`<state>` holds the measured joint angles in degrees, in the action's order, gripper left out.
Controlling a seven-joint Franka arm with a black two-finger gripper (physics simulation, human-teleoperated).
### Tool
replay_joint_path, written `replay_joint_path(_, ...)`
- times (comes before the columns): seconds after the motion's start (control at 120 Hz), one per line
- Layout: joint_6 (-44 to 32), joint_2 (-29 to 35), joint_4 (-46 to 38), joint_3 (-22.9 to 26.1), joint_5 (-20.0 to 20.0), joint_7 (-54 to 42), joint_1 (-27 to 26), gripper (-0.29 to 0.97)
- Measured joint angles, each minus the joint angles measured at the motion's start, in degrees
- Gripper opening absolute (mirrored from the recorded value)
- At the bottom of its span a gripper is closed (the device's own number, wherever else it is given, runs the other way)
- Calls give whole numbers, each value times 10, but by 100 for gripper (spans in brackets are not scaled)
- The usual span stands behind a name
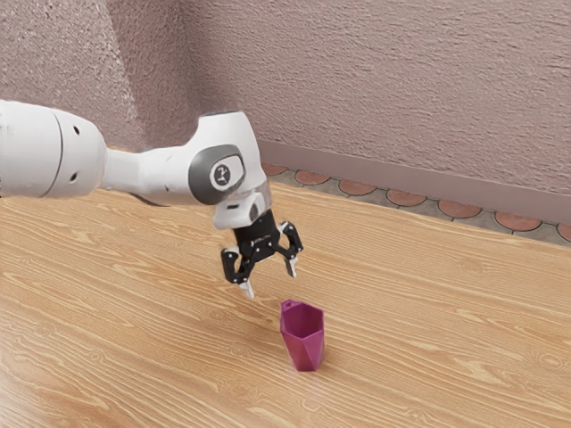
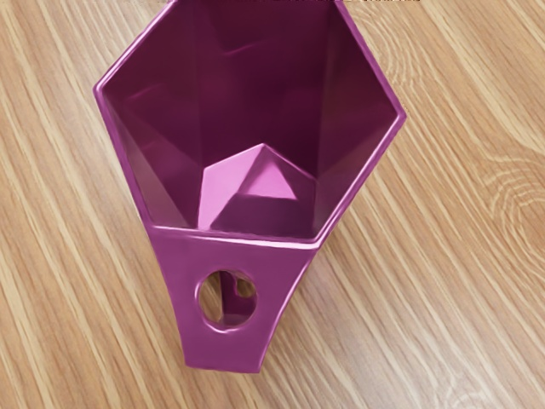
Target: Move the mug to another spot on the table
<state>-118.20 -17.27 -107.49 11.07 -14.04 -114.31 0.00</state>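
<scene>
A magenta faceted mug (image 1: 302,336) stands upright on the wooden table (image 1: 428,303), toward the front middle of the exterior view. My black gripper (image 1: 268,283) hangs open just above it and a little toward the exterior view's left, with nothing between its fingers. From the wrist view I look down into the mug (image 2: 255,128): its hexagonal rim is empty inside, and its flat handle with a round hole (image 2: 226,298) points toward my hand.
The wood-grain table stretches widely on all sides of the mug. A rough pinkish wall (image 1: 401,80) and a strip of round red floor tiles (image 1: 406,197) lie beyond the table's far edge.
</scene>
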Motion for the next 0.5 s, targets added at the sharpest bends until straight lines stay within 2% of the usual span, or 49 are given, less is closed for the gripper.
replay_joint_path(0.5, -28, -71, 7, 0, -32, -92, -27, 68)
